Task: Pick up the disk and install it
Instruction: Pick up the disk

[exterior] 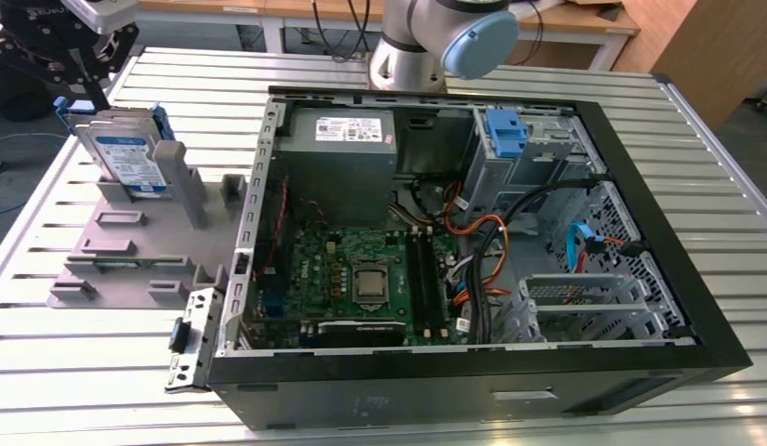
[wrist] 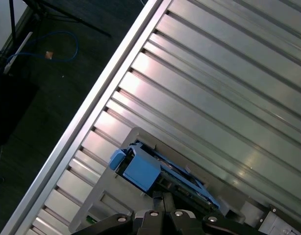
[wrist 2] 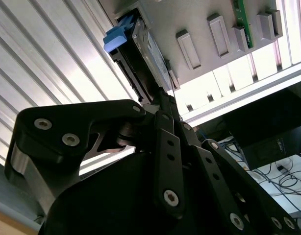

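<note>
One disk [exterior: 123, 153] upright in grey rack [exterior: 135, 251] — claw [exterior: 83, 88] just abv its top.

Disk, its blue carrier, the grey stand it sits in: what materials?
Disk: likely metal casing, silver sheen, with a glossy white-and-blue label.
Blue carrier: looks like moulded plastic, matte, uniform colour.
Grey stand: probably plastic, perhaps printed; flat matte grey, blocky shapes.
</note>
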Robot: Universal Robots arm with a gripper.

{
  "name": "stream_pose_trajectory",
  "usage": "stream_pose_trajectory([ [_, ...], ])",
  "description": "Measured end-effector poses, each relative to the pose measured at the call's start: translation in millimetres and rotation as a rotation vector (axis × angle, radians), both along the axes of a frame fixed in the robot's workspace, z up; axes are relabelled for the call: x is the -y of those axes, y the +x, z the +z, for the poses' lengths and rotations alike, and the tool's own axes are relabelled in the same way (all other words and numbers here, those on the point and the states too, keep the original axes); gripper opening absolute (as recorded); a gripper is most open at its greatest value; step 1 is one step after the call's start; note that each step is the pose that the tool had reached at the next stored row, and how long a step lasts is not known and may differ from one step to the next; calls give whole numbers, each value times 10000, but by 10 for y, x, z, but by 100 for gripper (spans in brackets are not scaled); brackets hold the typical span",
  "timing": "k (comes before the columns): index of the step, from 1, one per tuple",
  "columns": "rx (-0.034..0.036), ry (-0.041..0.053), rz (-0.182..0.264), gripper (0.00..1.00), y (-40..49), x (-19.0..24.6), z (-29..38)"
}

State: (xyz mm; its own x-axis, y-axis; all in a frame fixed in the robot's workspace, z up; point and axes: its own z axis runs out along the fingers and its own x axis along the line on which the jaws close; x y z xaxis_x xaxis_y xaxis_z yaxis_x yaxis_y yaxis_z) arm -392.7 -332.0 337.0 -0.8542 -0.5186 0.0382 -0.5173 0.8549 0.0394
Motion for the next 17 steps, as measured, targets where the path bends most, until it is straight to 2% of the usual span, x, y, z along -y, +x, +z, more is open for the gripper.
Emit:
stream_pose_trajectory([
  [17, 0, 0, 554, 11, 0, 0, 0],
])
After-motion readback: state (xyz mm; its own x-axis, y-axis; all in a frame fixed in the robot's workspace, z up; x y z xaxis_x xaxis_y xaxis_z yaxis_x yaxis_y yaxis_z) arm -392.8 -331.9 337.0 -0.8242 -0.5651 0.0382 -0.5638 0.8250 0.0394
